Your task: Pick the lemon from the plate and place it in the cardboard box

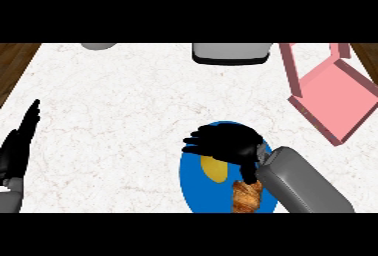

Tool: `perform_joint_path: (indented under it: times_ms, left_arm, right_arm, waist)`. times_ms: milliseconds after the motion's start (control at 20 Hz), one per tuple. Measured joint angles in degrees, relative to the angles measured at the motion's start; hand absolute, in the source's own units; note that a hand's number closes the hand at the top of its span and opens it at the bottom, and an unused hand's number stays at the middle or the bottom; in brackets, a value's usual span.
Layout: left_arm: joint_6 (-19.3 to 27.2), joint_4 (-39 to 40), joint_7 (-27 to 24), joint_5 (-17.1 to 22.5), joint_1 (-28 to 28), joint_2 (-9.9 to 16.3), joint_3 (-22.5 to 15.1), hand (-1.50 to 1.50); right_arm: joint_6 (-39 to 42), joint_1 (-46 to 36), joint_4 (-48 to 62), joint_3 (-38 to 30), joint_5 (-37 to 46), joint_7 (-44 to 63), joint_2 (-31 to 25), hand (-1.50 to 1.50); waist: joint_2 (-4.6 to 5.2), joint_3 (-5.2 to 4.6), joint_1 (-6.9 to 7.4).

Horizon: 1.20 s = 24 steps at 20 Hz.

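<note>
Hovering right hand (225, 144) over lemon (215, 170) on blue plate (193, 185).
Fingers stretched out above the fruit, contact unclear; left hand (18, 145) open, resting at left edge.

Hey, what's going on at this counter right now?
The robot's right hand is over the blue plate, fingers stretched out just above the lemon, which lies on the plate; whether it is touching it cannot be told. A brown pastry-like item sits on the same plate beside it. The pink cardboard box waits open at the counter's far right, with nothing visible in it. The left hand rests open at the left edge, fingers up.
</note>
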Motion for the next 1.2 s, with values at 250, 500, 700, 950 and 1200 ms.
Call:
perform_joint_path:
  times_ms: [250, 500, 700, 950, 1200]
  left_arm:
    - [-1.4, -0.8, 0.6, -0.6, -0.1, -0.4, 1.3, 0.00]
    - [-2.2, 0.5, 0.5, -1.7, -1.2, -1.0, 2.7, 0.00]
    - [-2.4, 0.0, 0.1, -2.4, -0.6, -2.1, 2.8, 0.00]
    - [-2.5, 1.2, -0.6, -3.6, -1.4, -2.8, 3.4, 0.00]
    - [-2.4, 0.1, -0.5, -4.3, -0.4, -3.5, 3.6, 0.00]
  right_arm:
    - [1.3, 2.9, -3.3, 0.1, 1.8, -1.6, 1.5, -1.50]
    - [3.8, 4.5, -6.1, 0.6, 5.2, -0.2, 2.6, -1.50]
    - [3.2, 5.5, -4.5, 1.5, 8.9, 1.1, 3.3, -1.50]
    - [1.8, 5.7, -0.8, 1.9, 13.1, 3.6, 6.9, 1.50]
    - [-8.1, 5.3, 3.6, 0.8, 16.0, 1.2, 8.0, 1.50]
  waist:
    - [0.00, 0.00, -0.02]
    - [0.01, -0.01, -0.10]
    - [-0.02, -0.03, 0.02]
    - [-0.18, -0.16, 0.09]
    - [-0.20, -0.18, 0.26]
